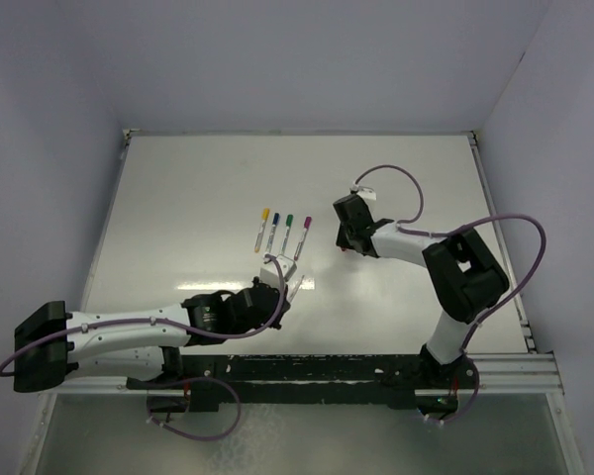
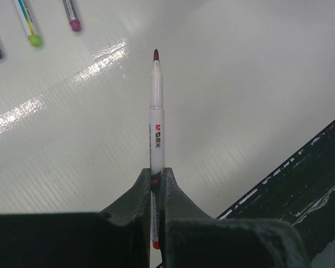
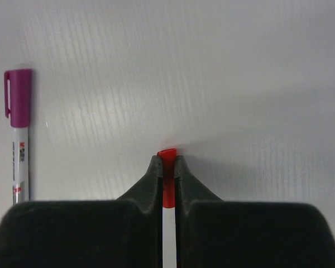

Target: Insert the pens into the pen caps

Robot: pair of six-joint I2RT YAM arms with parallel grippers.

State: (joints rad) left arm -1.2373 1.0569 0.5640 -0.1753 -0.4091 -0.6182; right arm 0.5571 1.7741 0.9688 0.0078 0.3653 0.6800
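Note:
My left gripper (image 2: 157, 174) is shut on an uncapped pen (image 2: 157, 117), whose whitish barrel sticks out ahead with a dark red tip. In the top view this gripper (image 1: 280, 288) hangs left of centre with the pen (image 1: 295, 280) angled up to the right. My right gripper (image 3: 167, 163) is shut on the red pen cap (image 3: 167, 187), close above the table. It (image 1: 348, 243) stands right of a row of lying pens wearing the yellow (image 1: 265, 213), blue (image 1: 277, 216), green (image 1: 290, 219) and purple caps (image 1: 308, 222).
The white table (image 1: 396, 297) ends in a raised rim at the back and sides. A black rail (image 1: 327, 371) carrying the arm bases runs along the near edge. The purple-capped pen (image 3: 18, 128) lies at the left of the right wrist view.

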